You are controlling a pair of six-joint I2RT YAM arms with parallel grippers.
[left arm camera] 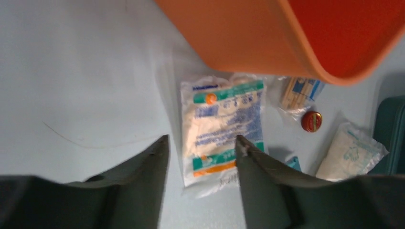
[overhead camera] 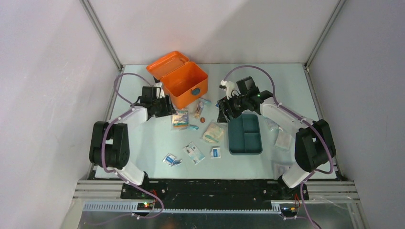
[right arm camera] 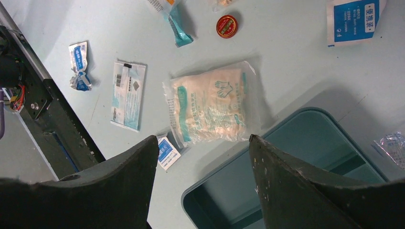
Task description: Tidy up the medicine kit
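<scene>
Orange medicine kit (overhead camera: pixel 185 85) open on surface (overhead camera: pixel 143 143). Your left claw (left arm camera: pixel 201 140), right claw (right arm camera: pixel 204 138) both released, empty. Glove packet (right arm camera: pixel 210 109) shows hand drawing; text unreadable.

Top camera, high behind the near edge, looks down on the whole table (overhead camera: pixel 143 138), near edge at six o'clock. Left wrist camera looks closely down, medicine kit (left arm camera: pixel 286 33) at one o'clock. Right wrist camera hangs close over a teal tray (right arm camera: pixel 296 157) at five o'clock. Both wrist views share a glove packet (right arm camera: pixel 212 107) and red tin (right arm camera: pixel 227 26).
</scene>
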